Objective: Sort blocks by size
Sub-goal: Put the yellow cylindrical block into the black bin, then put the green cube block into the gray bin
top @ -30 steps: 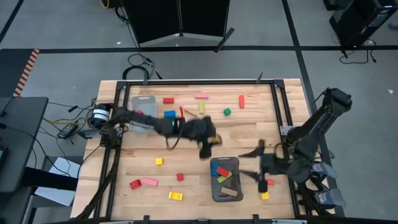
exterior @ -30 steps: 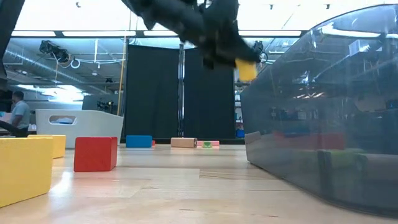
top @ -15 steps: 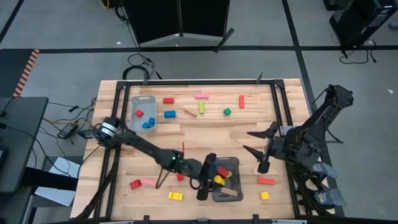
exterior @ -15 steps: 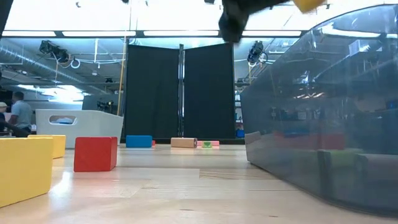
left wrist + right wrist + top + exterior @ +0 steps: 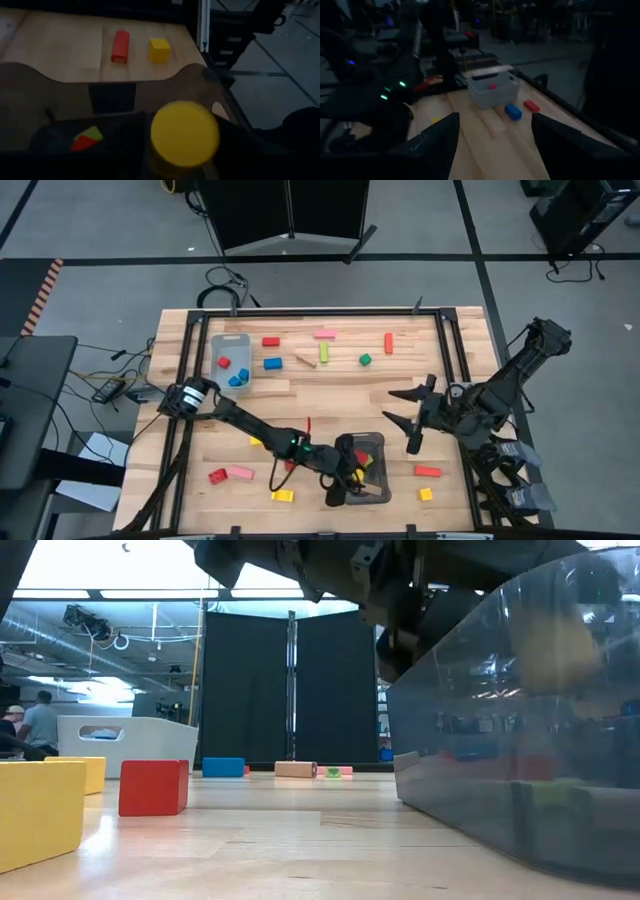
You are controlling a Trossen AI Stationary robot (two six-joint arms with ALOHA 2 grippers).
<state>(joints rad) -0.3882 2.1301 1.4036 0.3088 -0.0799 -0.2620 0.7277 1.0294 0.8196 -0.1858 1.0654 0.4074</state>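
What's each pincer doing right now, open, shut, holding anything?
Left pincer: half open, letting go of a yellow block, over the near grey tray.
Right pincer: open, empty, above the table's right side.

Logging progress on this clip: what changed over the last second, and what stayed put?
The left tool carried a yellow block from mid-table to over the near tray, now letting go of it. The right tool moved away from the red bar and hangs open. The loose blocks and the far tray did not move.
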